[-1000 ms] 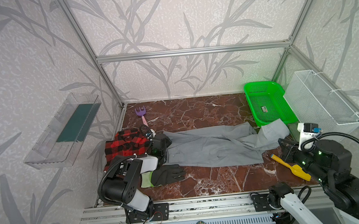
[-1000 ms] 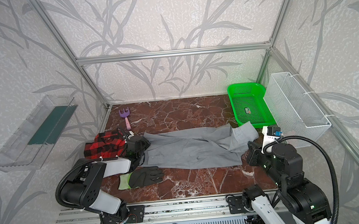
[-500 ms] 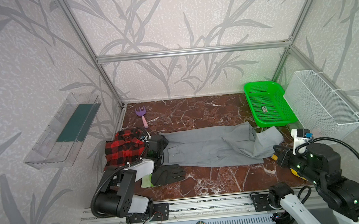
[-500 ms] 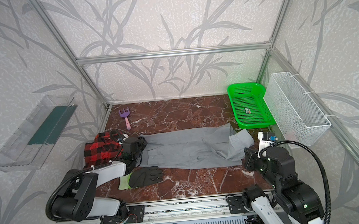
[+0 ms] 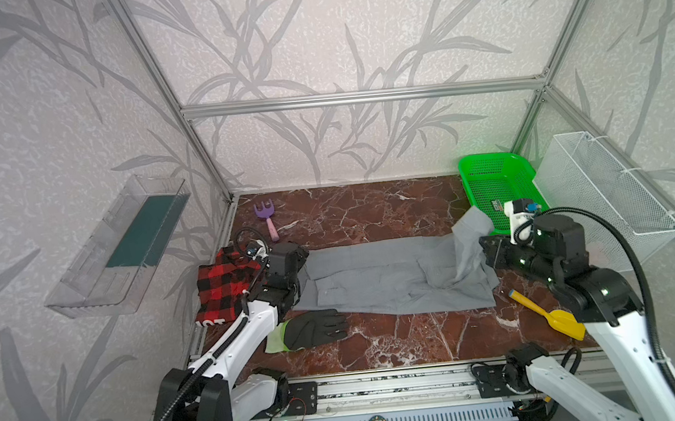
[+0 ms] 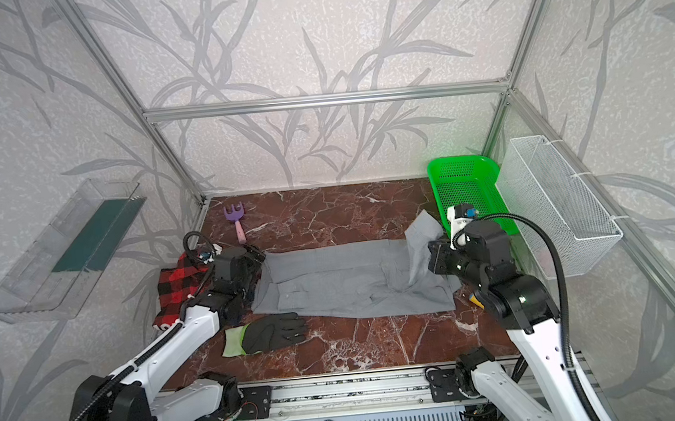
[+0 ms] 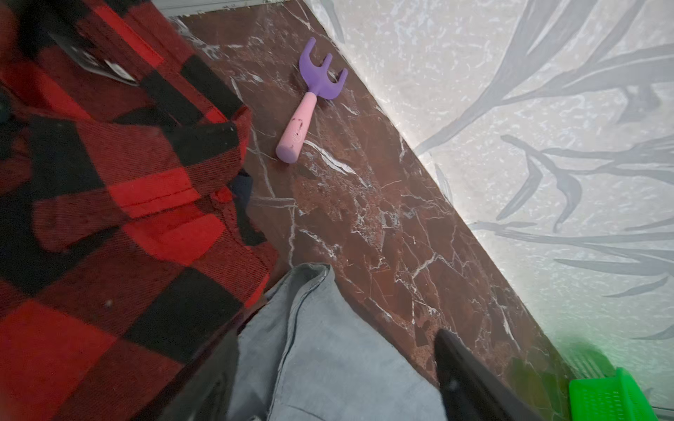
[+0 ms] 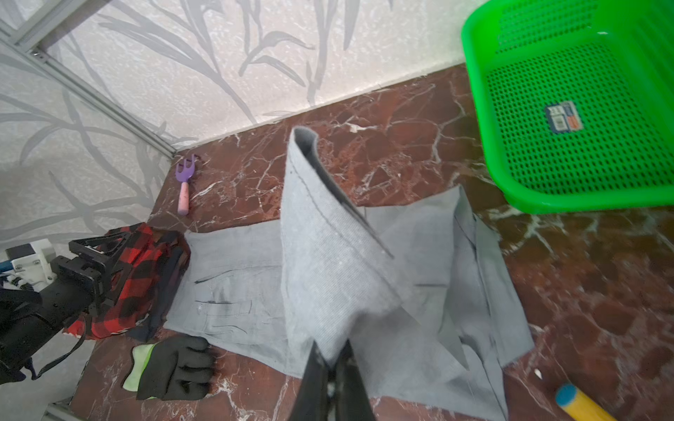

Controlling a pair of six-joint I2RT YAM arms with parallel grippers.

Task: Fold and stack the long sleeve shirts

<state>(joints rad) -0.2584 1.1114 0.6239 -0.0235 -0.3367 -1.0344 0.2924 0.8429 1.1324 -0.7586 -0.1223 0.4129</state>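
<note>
Our right claw [image 8: 330, 361] is clamped on one lifted end of the grey shirt [image 5: 375, 277], which lies across the table [image 5: 369, 208]; our left claw [image 7: 337, 350] gapes wide over its other end, holding nothing, beside the plaid shirt [image 5: 225, 284].

**Student:** What is changing at the left gripper [image 7: 335, 382]?

**Tutor:** Its jaws, shut a second ago, are now spreading wide over the left end of the grey shirt [image 5: 375, 279]. The gripper is also rising higher over the table.

**Student:** And at the right gripper [image 8: 330, 364]?

**Tutor:** It is pinching the shirt's right end and raising that flap [image 5: 470, 241] upright, carrying it leftward. The yellow shovel [image 5: 553, 317], partly covered half a second ago, is showing fully again.
</note>
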